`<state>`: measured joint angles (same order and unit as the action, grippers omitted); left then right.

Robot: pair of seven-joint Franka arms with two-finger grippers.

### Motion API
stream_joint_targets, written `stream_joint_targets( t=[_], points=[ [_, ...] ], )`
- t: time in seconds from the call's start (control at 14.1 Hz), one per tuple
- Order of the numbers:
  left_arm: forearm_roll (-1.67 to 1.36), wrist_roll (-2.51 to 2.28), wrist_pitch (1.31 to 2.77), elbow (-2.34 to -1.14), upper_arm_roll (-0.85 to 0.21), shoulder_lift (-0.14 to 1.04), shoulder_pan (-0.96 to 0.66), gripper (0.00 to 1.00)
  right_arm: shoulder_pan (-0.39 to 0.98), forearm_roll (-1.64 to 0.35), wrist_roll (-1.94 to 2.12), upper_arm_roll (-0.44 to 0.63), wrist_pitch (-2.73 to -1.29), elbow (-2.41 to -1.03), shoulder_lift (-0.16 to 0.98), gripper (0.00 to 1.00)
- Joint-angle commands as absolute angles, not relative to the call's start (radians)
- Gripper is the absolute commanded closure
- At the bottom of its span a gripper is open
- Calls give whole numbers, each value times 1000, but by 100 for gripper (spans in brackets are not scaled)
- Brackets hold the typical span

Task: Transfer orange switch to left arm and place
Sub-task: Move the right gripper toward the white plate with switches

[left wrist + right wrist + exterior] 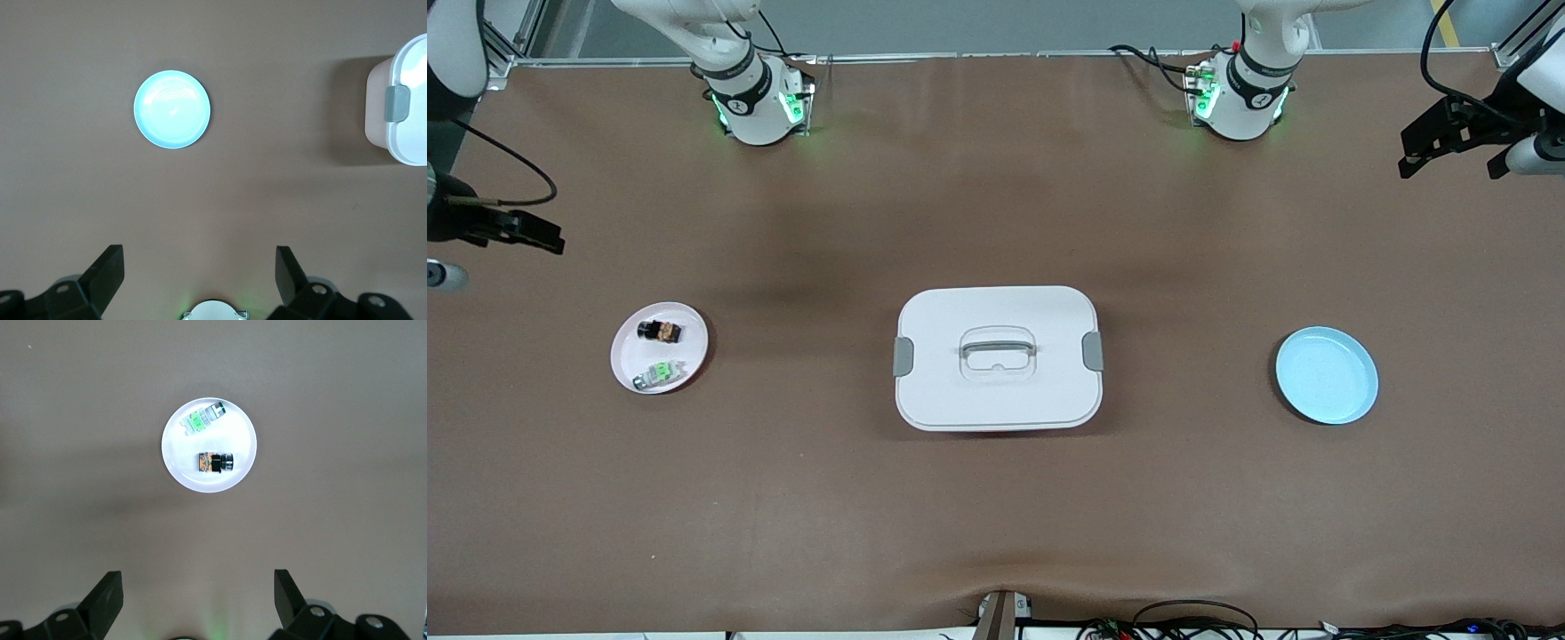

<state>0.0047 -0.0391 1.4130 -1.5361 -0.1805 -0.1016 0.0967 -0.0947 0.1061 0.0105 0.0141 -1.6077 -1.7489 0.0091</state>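
We see the tiny black orange-centred switch (660, 332) on the small white round plate (627, 342), 9 o'clock of the white plastic box (997, 357). Left gripper (200, 277) and right gripper (199, 597) hover spread apart.

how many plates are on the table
2. A white plate toward the right arm's end holds the orange switch and a green part. A bare blue plate lies toward the left arm's end, with the box between them. None looks hidden.

A brown table (996, 498) carries a white plate (694, 342) at middle left of the frame, the box (997, 391) at centre, and a blue plate (1327, 375) at middle right.
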Motion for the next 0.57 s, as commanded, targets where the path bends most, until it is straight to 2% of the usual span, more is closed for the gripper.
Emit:
stream_joint_targets(
  t=[0.0,0.28,0.5],
  points=[
    [23,-28,1399,-1511,-184,-92,100,0,-120,126,14,11,-1711,-1859,2,0],
    [21,-21,1399,-1511,-181,-94,101,0,-140,127,15,11,-1890,-2014,6,0],
    [21,-20,1399,-1511,-179,-94,101,0,-158,127,14,12,-1917,-2042,70,0]
  ],
)
